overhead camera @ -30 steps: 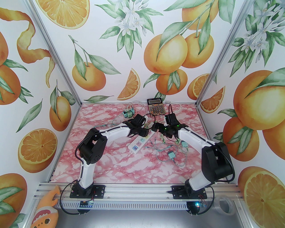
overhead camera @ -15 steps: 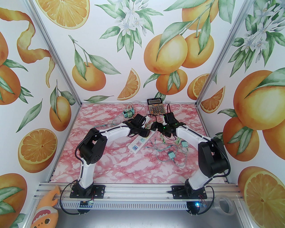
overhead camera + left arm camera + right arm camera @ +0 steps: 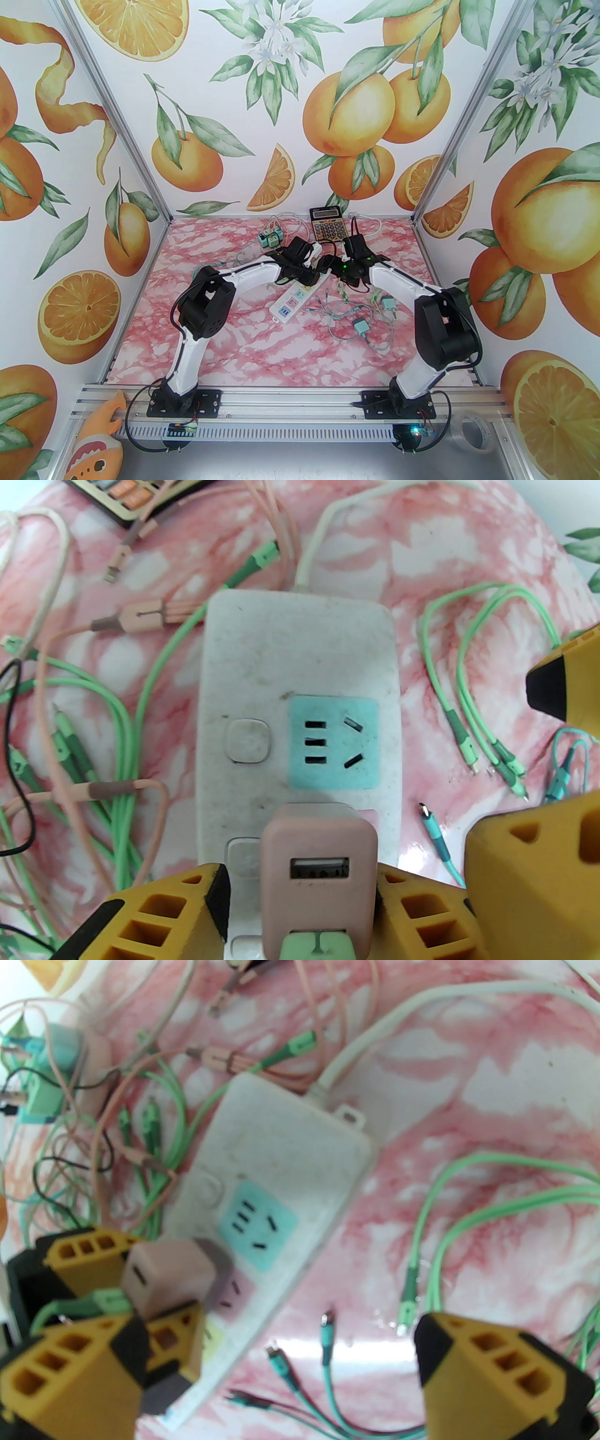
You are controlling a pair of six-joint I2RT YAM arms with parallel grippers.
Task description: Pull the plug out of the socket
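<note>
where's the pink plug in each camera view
top external: hidden beneath the left claw, at the far end of the power strip.
left wrist: pink plug at bottom centre, between the claw's fingers.
right wrist: pink plug at lower left, standing on the strip.
shared landmark: the white power strip.

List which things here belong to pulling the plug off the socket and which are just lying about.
In the job: pink plug, plugged into the white power strip; left gripper, jaws either side of the plug; right gripper, open nearby.
Lying about: calculator; loose charging cables; teal adapters.
</note>
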